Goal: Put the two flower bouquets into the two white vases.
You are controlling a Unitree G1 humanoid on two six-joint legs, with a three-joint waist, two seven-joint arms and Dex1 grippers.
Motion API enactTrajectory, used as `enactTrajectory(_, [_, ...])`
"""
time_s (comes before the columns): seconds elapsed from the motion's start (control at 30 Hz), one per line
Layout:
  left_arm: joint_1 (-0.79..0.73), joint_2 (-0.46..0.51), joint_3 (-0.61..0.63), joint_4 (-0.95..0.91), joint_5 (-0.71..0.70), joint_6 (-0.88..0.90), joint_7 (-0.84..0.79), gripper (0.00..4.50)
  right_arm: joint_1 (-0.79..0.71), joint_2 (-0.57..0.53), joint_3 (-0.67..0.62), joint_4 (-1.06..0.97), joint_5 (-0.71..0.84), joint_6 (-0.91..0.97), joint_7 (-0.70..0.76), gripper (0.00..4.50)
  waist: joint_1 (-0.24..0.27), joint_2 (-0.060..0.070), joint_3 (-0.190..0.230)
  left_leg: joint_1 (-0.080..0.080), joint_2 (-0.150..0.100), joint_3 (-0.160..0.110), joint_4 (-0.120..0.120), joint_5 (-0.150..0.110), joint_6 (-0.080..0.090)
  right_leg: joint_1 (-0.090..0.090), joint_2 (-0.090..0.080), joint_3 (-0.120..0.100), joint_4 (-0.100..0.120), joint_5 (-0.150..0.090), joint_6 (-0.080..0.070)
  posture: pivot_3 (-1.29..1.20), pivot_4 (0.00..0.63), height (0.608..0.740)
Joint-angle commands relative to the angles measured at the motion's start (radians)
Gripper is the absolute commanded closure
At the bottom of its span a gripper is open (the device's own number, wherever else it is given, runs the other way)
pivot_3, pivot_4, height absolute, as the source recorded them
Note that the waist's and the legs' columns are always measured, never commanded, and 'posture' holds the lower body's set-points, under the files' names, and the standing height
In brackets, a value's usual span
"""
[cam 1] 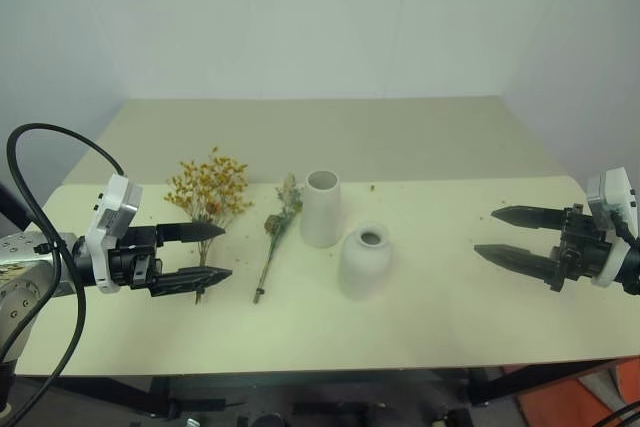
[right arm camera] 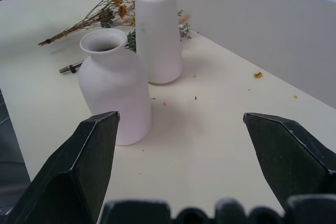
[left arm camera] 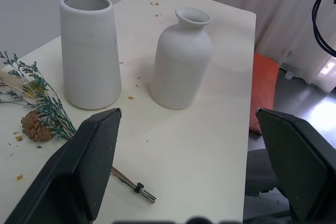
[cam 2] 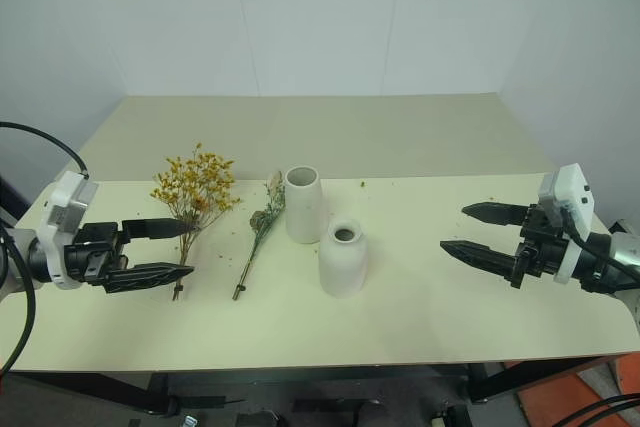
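Observation:
A bushy yellow-orange bouquet (cam 1: 208,190) lies on the cream table (cam 1: 440,307) left of centre, its stems pointing toward the front edge. Beside it, to the right, lies a slimmer grey-green sprig (cam 1: 278,227). Right of that stands the taller tapered white vase (cam 1: 321,208), and the shorter rounded vase (cam 1: 365,260) stands in front of it to the right; both are upright. My left gripper (cam 1: 213,252) hovers open just above the bushy bouquet's stems, holding nothing. Far to the right, my right gripper (cam 1: 498,232) is open and empty, pointing toward the vases.
Small dried flower crumbs (cam 1: 372,187) are scattered on the table behind the vases. A black cable (cam 1: 45,207) loops over my left arm. Beyond the table's right front corner the floor shows an orange patch (cam 1: 580,402).

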Motion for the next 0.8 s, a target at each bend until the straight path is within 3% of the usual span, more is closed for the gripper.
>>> enactTrajectory(0.03, [0.001, 0.009, 0.035, -0.027, -0.016, 0.000, 0.003, 0.00, -0.012, 0.001, -0.017, -0.018, 0.005, -0.020, -0.002, 0.02, 0.000, 0.000, 0.000, 0.000, 0.000, 0.000, 0.000, 0.000, 0.000, 0.000, 0.000, 0.000, 0.000, 0.000, 0.000, 0.00, 0.150, 0.740])
enactTrajectory(0.27, [0.005, 0.010, 0.044, -0.030, -0.015, 0.000, 0.011, 0.00, -0.021, 0.004, -0.011, -0.014, 0.004, -0.024, -0.004, 0.02, 0.000, 0.000, 0.000, 0.000, 0.000, 0.000, 0.000, 0.000, 0.000, 0.000, 0.000, 0.000, 0.000, 0.000, 0.000, 0.00, 0.150, 0.740])
enactTrajectory(0.37, [-0.005, 0.026, 0.026, -0.031, 0.046, 0.020, 0.108, 0.00, -0.045, 0.008, -0.017, -0.012, -0.002, -0.032, -0.023, 0.02, -0.001, 0.000, 0.000, 0.000, 0.000, 0.000, 0.000, 0.000, 0.000, 0.000, 0.000, 0.000, 0.000, 0.000, 0.000, 0.00, 0.150, 0.740])
enactTrajectory(0.6, [-0.155, 0.034, -0.058, 0.013, 0.095, 0.265, 0.384, 0.00, -0.097, 0.013, -0.003, -0.027, 0.007, -0.020, -0.054, 0.02, 0.003, 0.000, 0.000, 0.000, 0.000, 0.000, 0.000, 0.000, 0.000, 0.000, 0.000, 0.000, 0.000, 0.000, 0.000, 0.00, 0.150, 0.740])
enactTrajectory(0.8, [-0.260, 0.085, -0.176, 0.025, 0.149, 0.489, 0.506, 0.00, -0.119, 0.018, 0.019, -0.014, -0.002, -0.024, -0.062, 0.02, -0.001, -0.001, 0.000, -0.001, 0.000, 0.000, 0.000, 0.000, 0.000, -0.001, 0.000, 0.000, 0.000, 0.000, 0.000, 0.00, 0.150, 0.740])
